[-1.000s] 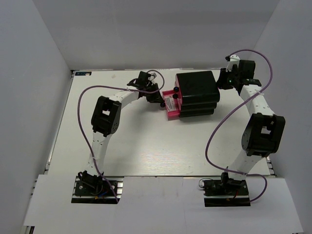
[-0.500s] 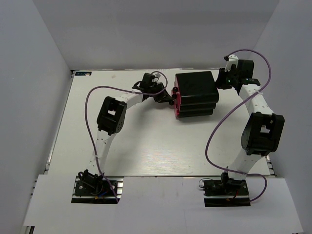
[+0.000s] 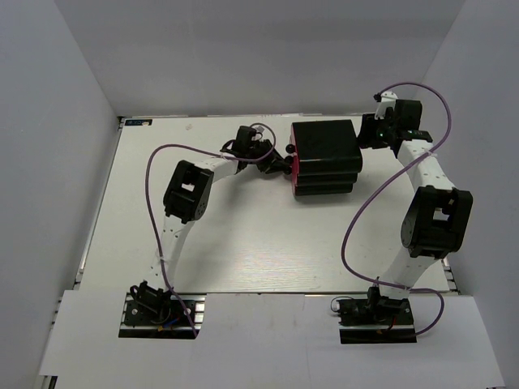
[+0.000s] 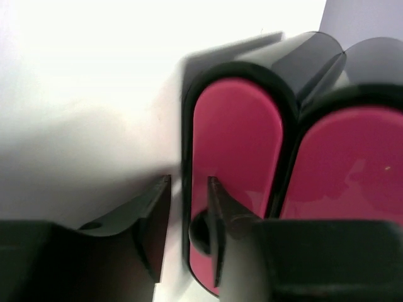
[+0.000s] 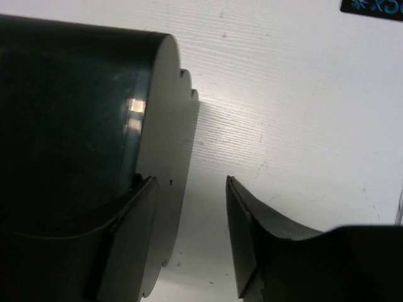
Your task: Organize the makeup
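Note:
No makeup shows in any view. The black drawer box (image 3: 327,154) stands at the back of the table with its pink drawers pushed in. My left gripper (image 3: 281,163) is at the box's left face. In the left wrist view the left gripper (image 4: 189,220) has its jaws apart around a black knob (image 4: 198,234) on a pink drawer front (image 4: 236,138); the knob sits against the right finger, clear of the left one. My right gripper (image 3: 370,134) is at the box's right rear corner. The right gripper (image 5: 192,233) is open, its left finger lying along the box's back wall (image 5: 69,113).
A second pink drawer front (image 4: 346,163) sits beside the first. The white table (image 3: 243,235) is enclosed by grey walls on three sides. A dark label (image 5: 371,6) lies at the table's back left corner.
The pink drawer that stuck out to the left is now pushed into the box, with my left gripper following it rightward. The right jaws have spread apart at the box's back wall.

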You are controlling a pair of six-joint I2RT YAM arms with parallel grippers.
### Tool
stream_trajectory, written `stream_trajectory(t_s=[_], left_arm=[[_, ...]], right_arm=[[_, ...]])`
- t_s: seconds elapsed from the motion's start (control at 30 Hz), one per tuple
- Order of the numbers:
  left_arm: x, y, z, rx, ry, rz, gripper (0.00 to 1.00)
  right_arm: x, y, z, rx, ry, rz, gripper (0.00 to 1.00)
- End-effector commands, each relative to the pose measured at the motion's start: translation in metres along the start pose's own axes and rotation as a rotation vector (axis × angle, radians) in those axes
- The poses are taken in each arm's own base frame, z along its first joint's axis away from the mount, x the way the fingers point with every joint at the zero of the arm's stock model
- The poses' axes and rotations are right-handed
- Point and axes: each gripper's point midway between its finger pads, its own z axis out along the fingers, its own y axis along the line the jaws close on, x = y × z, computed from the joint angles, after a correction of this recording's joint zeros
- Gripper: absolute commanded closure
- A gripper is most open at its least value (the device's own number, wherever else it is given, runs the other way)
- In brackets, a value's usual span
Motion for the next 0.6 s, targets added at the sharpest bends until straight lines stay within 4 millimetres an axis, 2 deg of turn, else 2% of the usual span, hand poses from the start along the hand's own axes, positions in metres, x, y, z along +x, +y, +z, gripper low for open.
stream_trajectory(t_s=[0.0,0.03,0.07,0.1,0.13,0.17,0.2,0.23,0.27,0.3,0.33,0.37,0.4,0.43,0.47,0.5,0.53,0.57], left_arm=[[-0.010,-0.029,-0.029,-0.007,-0.070,0.000,0.57],[-0.009,-0.027,-0.035,-0.036,-0.088,-0.016,0.55],[-0.014,-0.003,-0.044,-0.106,-0.137,-0.048,0.53],[-0.026,-0.012,-0.063,-0.109,-0.189,-0.046,0.46],[-0.026,-0.010,-0.069,-0.129,-0.207,-0.050,0.43],[-0.029,0.006,-0.078,-0.172,-0.235,-0.071,0.41],[-0.031,0.010,-0.085,-0.187,-0.249,-0.076,0.37],[-0.042,0.002,-0.102,-0.181,-0.287,-0.074,0.32],[-0.040,0.014,-0.109,-0.209,-0.295,-0.087,0.29],[-0.041,0.014,-0.117,-0.214,-0.307,-0.085,0.28],[-0.049,0.006,-0.134,-0.201,-0.337,-0.078,0.27],[-0.049,0.006,-0.142,-0.201,-0.346,-0.073,0.25],[-0.043,0.014,-0.149,-0.217,-0.338,-0.062,0.24],[-0.047,0.002,-0.167,-0.194,-0.362,-0.034,0.23],[-0.044,-0.006,-0.174,-0.179,-0.360,0.001,0.20],[-0.037,0.001,-0.182,-0.189,-0.344,0.052,0.19],[-0.034,-0.020,-0.199,-0.155,-0.357,0.117,0.15],[-0.030,-0.028,-0.208,-0.144,-0.359,0.174,0.11]], right_arm=[[-0.021,-0.006,-0.016,0.078,-0.061,-0.027,0.40],[-0.016,-0.018,-0.019,0.132,-0.052,-0.027,0.28],[-0.018,-0.023,-0.023,0.162,-0.060,-0.050,0.23],[-0.025,-0.027,-0.032,0.196,-0.088,-0.064,0.19],[-0.026,-0.036,-0.036,0.238,-0.092,-0.069,0.18],[-0.023,-0.040,-0.040,0.254,-0.088,-0.072,0.17],[-0.027,-0.043,-0.050,0.274,-0.105,-0.084,0.16],[-0.029,-0.043,-0.055,0.280,-0.115,-0.090,0.16],[-0.029,-0.041,-0.062,0.282,-0.125,-0.098,0.15],[-0.029,-0.040,-0.066,0.283,-0.129,-0.100,0.15],[-0.028,-0.040,-0.070,0.287,-0.133,-0.103,0.15],[-0.027,-0.038,-0.074,0.287,-0.135,-0.105,0.14],[-0.027,-0.035,-0.083,0.290,-0.148,-0.112,0.14],[-0.028,-0.035,-0.089,0.297,-0.159,-0.118,0.14],[-0.028,-0.033,-0.096,0.299,-0.169,-0.121,0.11],[-0.026,-0.028,-0.109,0.299,-0.187,-0.130,0.11],[-0.027,-0.021,-0.114,0.277,-0.204,-0.140,0.11],[-0.033,-0.011,-0.130,0.264,-0.242,-0.151,0.11]])
